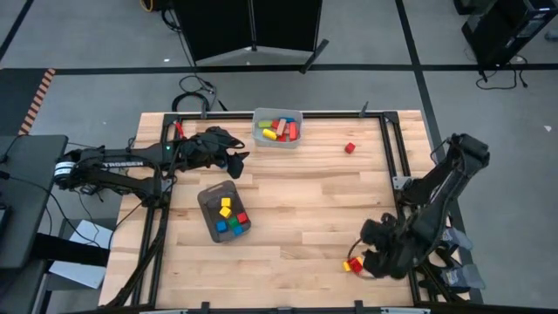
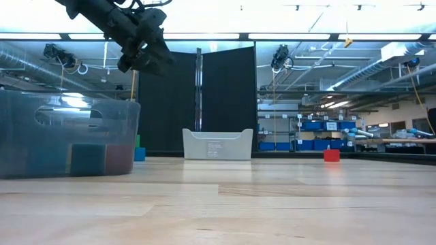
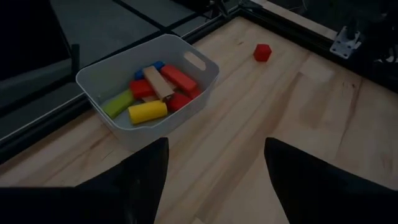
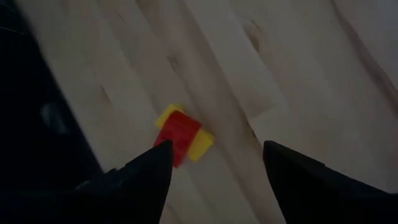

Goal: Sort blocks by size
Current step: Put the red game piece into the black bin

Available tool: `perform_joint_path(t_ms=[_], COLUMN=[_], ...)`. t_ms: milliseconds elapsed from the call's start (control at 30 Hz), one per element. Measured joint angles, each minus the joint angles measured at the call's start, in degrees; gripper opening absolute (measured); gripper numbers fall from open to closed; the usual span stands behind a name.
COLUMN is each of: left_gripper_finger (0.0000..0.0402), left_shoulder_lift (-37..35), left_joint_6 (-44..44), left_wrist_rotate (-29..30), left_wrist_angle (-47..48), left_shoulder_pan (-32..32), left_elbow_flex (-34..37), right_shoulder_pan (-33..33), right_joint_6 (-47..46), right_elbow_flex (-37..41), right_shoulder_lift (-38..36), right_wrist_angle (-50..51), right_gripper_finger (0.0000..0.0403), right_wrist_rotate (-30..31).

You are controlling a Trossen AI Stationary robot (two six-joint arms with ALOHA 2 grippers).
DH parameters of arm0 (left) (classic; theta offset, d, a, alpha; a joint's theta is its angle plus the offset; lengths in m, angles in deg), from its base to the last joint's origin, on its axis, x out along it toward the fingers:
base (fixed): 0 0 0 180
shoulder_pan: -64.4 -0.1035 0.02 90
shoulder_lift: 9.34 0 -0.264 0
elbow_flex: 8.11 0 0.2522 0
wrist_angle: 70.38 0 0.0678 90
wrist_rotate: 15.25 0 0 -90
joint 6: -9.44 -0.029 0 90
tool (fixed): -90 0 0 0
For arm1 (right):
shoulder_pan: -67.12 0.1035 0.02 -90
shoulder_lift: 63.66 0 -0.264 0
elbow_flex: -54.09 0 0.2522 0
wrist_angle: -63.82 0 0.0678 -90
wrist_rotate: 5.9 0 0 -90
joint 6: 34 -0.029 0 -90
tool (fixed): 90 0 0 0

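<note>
My right gripper (image 4: 214, 165) hangs over the near right corner of the table (image 1: 305, 209). Its fingers stand apart and hold nothing. Below and just ahead of the fingertips a red block (image 4: 177, 138) lies on top of a yellow block (image 4: 200, 144); both rest on the wood, and one finger (image 4: 146, 171) overlaps the red block's edge.

My left gripper (image 3: 214, 168) hovers partly open and empty. Just ahead of it stands the bin (image 3: 205, 71) with long blocks (image 3: 147, 112) inside. A lone red cube (image 3: 262, 52) sits on the table beyond the bin. The tray (image 1: 207, 199) below my left arm holds small cubes (image 1: 228, 218).
</note>
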Motion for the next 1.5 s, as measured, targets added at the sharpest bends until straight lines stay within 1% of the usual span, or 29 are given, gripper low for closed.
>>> perform_joint_path(t_ms=[133,200,267,433,633,733,867,1067,1333,1500], left_gripper_finger=[0.0272,0.0272,0.0272,0.0272,0.0272,0.0272,0.0272,0.0272,0.0272,0.0272], left_shoulder_lift=[0.0,0.0,0.0,0.0,0.0,0.0,0.0,0.0,0.0,0.0], left_joint_6=[0.0,-0.1,-0.2,-0.3,-0.2,-0.2,-0.1,-0.1,-0.1,-0.1], left_wrist_rotate=[0.0,0.0,0.0,0.0,0.0,0.0,0.0,0.0,0.0,0.0], left_wrist_angle=[-0.1,-0.2,-0.4,-0.9,-1.3,-1.4,-1.4,-1.8,-2.3,-2.6], left_shoulder_pan=[0.0,0.0,0.0,0.0,0.0,0.0,0.0,0.0,0.0,0.0], left_elbow_flex=[0.0,0.0,0.0,0.0,0.0,0.0,0.0,0.0,0.0,0.0], right_shoulder_pan=[0.7,0.7,0.7,0.7,0.7,0.7,0.7,0.7,0.6,0.3], right_joint_6=[-1.9,-4.3,-6.8,-10.8,-16.1,-17.7,-17.7,-16.5,-16.4,-16.3], right_elbow_flex=[-5.8,-8.3,-10.2,-13.2,-14.1,-14.1,-14.1,-14.1,-14.1,-14.0], right_shoulder_lift=[7.8,11.2,14.2,18.7,20.2,20.6,21.8,23.4,23.6,25.5], right_wrist_angle=[3.1,4.8,6.7,7.8,7.5,7.6,6.7,4.4,3.1,2.0], right_gripper_finger=[0.0240,0.0239,0.0248,0.0299,0.0376,0.0393,0.0389,0.0364,0.0335,0.0326], right_wrist_rotate=[-0.3,-0.3,-1.0,-3.6,-4.8,-4.9,-5.0,-5.5,-5.6,-5.5])
